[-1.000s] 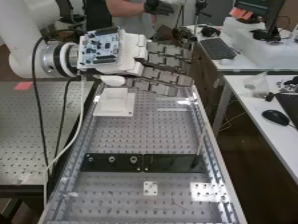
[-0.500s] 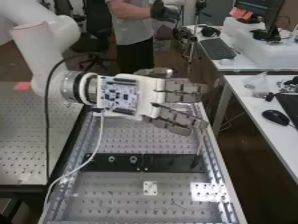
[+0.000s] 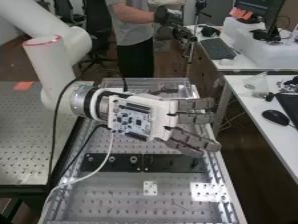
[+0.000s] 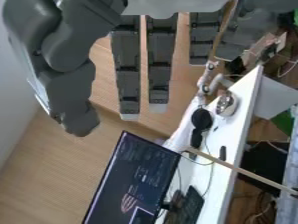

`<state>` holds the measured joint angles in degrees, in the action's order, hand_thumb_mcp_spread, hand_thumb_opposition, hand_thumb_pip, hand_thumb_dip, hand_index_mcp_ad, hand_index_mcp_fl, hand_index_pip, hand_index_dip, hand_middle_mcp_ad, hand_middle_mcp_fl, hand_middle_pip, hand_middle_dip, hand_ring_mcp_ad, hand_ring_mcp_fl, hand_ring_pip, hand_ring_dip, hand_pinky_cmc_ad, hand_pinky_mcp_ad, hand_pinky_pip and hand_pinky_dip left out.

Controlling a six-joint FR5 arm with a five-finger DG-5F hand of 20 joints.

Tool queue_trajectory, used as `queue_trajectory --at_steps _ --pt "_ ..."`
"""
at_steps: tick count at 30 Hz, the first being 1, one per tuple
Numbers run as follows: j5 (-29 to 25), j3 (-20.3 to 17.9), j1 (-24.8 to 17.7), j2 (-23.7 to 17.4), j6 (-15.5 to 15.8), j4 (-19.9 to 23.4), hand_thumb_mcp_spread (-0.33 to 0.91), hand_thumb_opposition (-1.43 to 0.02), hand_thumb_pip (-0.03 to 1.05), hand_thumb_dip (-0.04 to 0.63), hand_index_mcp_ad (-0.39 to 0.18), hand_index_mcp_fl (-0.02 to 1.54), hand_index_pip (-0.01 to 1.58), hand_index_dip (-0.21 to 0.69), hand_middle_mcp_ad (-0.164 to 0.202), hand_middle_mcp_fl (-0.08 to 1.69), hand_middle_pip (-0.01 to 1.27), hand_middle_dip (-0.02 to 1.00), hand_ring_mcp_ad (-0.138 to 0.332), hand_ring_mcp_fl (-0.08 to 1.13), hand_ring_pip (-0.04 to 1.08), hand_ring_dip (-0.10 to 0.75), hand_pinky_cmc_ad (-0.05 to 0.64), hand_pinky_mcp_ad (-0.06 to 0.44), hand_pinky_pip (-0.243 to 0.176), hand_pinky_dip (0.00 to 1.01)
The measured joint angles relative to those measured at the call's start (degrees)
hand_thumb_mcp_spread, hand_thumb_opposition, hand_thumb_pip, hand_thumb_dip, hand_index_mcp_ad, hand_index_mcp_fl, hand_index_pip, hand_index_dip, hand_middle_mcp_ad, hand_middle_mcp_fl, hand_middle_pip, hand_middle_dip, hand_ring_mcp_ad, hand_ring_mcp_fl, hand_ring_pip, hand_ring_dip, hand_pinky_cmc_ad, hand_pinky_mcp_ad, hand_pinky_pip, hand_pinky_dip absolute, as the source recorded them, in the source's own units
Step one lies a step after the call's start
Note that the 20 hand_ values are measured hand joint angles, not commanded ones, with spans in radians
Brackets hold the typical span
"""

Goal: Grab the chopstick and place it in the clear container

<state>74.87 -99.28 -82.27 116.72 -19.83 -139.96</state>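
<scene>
Grasping and placing are both waiting to be done, by my reading: the thin, pale wooden chopstick [image 4: 243, 171] is lying clear of the hand's grasp in the wrist view, while the clear, box-shaped container [image 3: 149, 79] is sitting at the bench's [image 3: 120, 192] far end. The dark-grey-fingered robot hand [image 3: 159, 117] is spreading straight, parted fingers, holding nothing and apparently touching nothing.

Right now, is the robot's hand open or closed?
Open: in the high view the hand has its fingers reaching out straight, and the wrist view shows straight fingers too.
</scene>
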Motion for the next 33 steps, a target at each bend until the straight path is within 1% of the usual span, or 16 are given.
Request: queue_trajectory --at_steps 2,3,8,11,14,17,19,21,23,30,33 --pt "0.18 0.78 0.32 0.9 -0.65 -0.48 0.34 -0.77 0.68 0.278 -0.056 0.73 0.13 0.267 0.045 0.53 0.1 0.61 0.183 0.03 0.1 0.162 0.265 0.202 -0.105 0.13" --pt "0.19 0.82 0.34 0.96 -0.7 -0.49 0.35 -0.79 0.68 0.278 -0.056 0.73 0.13 0.267 0.042 0.52 0.1 0.61 0.18 0.03 0.1 0.162 0.265 0.199 -0.105 0.13" --pt "1.44 2.37 0.75 2.6 -2.11 -1.8 0.35 -0.79 0.68 0.278 -0.103 0.73 0.14 0.26 0.044 0.53 0.1 0.61 0.18 0.03 0.1 0.162 0.265 0.202 -0.105 0.13" --pt "1.69 3.01 0.83 3.35 -2.33 -2.26 0.35 -0.79 0.67 0.281 -0.117 0.73 0.1 0.26 0.042 0.53 0.11 0.61 0.18 0.03 0.1 0.162 0.262 0.199 -0.105 0.13" --pt "1.7 3.47 0.9 3.95 -2.6 -2.56 0.35 -0.79 0.66 0.281 -0.117 0.7 0.09 0.26 0.042 0.54 0.1 0.61 0.18 0.03 0.1 0.162 0.264 0.199 -0.105 0.13" --pt "1.78 3.95 0.99 4.58 -2.87 -2.72 0.35 -0.79 0.66 0.281 -0.117 0.64 0.09 0.26 0.042 0.58 0.1 0.61 0.183 0.03 0.1 0.162 0.26 0.202 -0.105 0.13" --pt "1.73 4.27 1.04 5.02 -3.07 -2.73 0.37 -0.79 0.66 0.281 -0.117 0.64 0.07 0.26 0.044 0.57 0.1 0.61 0.182 0.04 0.1 0.162 0.26 0.199 -0.105 0.13" --pt "1.53 4.62 1.08 5.44 -3.18 -2.76 0.37 -0.79 0.66 0.281 -0.117 0.64 0.07 0.26 0.044 0.61 0.1 0.61 0.183 0.05 0.1 0.162 0.26 0.199 -0.105 0.13" --pt "1.42 4.91 1.13 5.82 -3.35 -2.82 0.37 -0.79 0.66 0.281 -0.117 0.64 0.07 0.26 0.044 0.61 0.11 0.62 0.18 0.05 0.1 0.162 0.283 0.199 -0.105 0.13" --pt "1.43 5.79 1.36 7.55 -4.94 -3.37 0.39 -0.79 0.66 0.281 -0.115 0.64 0.1 0.26 0.044 0.62 0.11 0.62 0.18 0.06 0.1 0.162 0.278 0.199 -0.105 0.13" --pt "1.69 6.03 1.4 8.19 -5.61 -3.74 0.4 -0.79 0.62 0.29 -0.119 0.65 0.12 0.26 0.044 0.62 0.11 0.62 0.18 0.06 0.1 0.162 0.278 0.199 -0.105 0.13"
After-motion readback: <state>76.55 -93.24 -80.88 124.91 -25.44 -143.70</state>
